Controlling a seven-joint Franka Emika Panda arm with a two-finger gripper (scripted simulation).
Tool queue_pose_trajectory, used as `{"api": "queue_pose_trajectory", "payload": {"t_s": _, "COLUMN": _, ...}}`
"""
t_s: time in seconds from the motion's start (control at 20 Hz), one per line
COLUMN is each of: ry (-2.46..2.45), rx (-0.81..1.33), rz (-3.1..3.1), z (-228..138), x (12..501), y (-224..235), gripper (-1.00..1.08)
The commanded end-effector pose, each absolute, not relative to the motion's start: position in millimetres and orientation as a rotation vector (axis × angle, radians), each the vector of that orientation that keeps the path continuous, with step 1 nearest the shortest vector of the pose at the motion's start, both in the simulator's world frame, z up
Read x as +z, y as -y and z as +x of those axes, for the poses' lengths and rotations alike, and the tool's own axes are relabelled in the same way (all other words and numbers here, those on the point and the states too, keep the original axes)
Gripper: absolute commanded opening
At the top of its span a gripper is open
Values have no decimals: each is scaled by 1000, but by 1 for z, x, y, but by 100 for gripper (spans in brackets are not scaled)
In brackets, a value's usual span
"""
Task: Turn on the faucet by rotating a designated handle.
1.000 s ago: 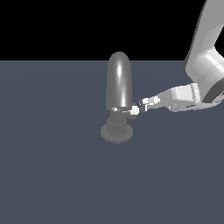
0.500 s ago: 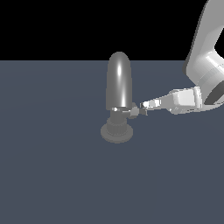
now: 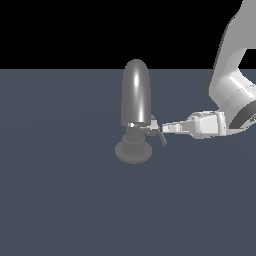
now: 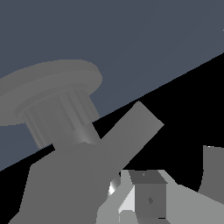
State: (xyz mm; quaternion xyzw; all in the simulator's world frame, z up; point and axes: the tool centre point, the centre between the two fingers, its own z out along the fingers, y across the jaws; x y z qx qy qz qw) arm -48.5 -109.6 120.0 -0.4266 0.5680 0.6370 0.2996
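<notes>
The faucet [image 3: 136, 102] stands upright on the dark blue-grey floor [image 3: 65, 200], a little above the middle of the exterior view. Its tall rounded spout rises toward 12 o'clock over a ribbed neck and a round disc base [image 3: 133, 151]. A bright highlight runs down the spout's side.

The handle [image 3: 161, 136] sticks out of the neck at about 3 o'clock from the faucet, just under the bottom edge of the spout. In the exterior view it is small but mostly in plain view, a thin bar slanting down and to the right past the tool tip. In the wrist view the handle [image 4: 131, 133] shows as a flat grey bar slanting away from the neck, with the ribbed neck and disc base [image 4: 52, 81] beyond it.

The arm [image 3: 230, 95] comes in from the exterior view's right, bending down and then reaching nearly level toward the faucet. The gripper [image 3: 159, 131] is right at the neck, touching or all but touching the handle. One finger [image 4: 148, 199] lies just beside the bar in the wrist view. Whether the fingers are spread or pressed together on the handle cannot be told from either view, since the tip is too small in one and cropped in the other
</notes>
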Motion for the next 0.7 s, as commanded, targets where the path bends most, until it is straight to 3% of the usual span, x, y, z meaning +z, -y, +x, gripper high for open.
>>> {"api": "queue_pose_trajectory", "payload": {"t_s": 0.0, "ry": -1508, "rx": 1690, "rz": -1133, "z": -48, "x": 120, "y": 110, "gripper": -100}}
{"api": "queue_pose_trajectory", "payload": {"t_s": 0.65, "ry": -1539, "rx": 1715, "rz": -1096, "z": -36, "x": 70, "y": 107, "gripper": -100}}
